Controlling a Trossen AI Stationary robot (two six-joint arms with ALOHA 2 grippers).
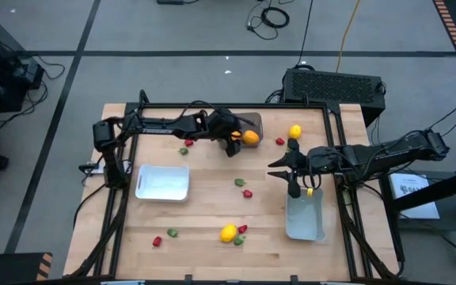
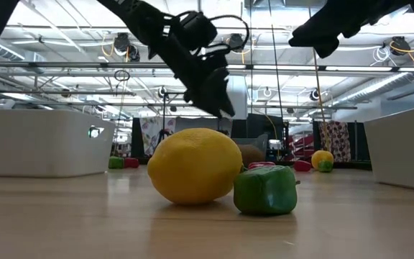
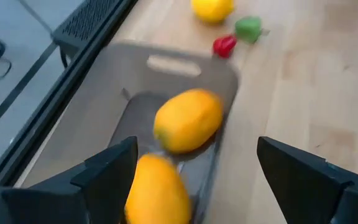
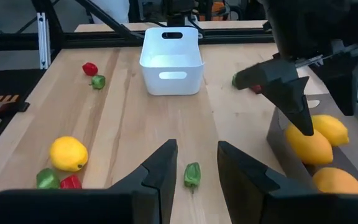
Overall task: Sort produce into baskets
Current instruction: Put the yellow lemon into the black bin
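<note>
The dark grey basket (image 1: 252, 120) stands at the table's far middle and holds orange fruits (image 3: 157, 193). My left gripper (image 1: 233, 144) hangs open over its near end. One orange fruit (image 3: 188, 119) shows blurred below the spread fingers, over the basket's floor and apart from both fingers. My right gripper (image 4: 197, 165) is open only a little and empty, above the far end of the right pale basket (image 1: 305, 218). It points toward the table's left, and a green piece (image 4: 192, 175) lies on the wood ahead of it. The left pale basket (image 1: 162, 182) stands empty.
A lemon (image 1: 228, 232) with a red and a green piece (image 2: 266, 189) lies near the front edge. Another lemon (image 1: 294, 131) with red and green pieces lies far right. More small pieces lie at the front left (image 1: 157, 241), the middle (image 1: 248, 192) and under the left arm (image 1: 188, 143).
</note>
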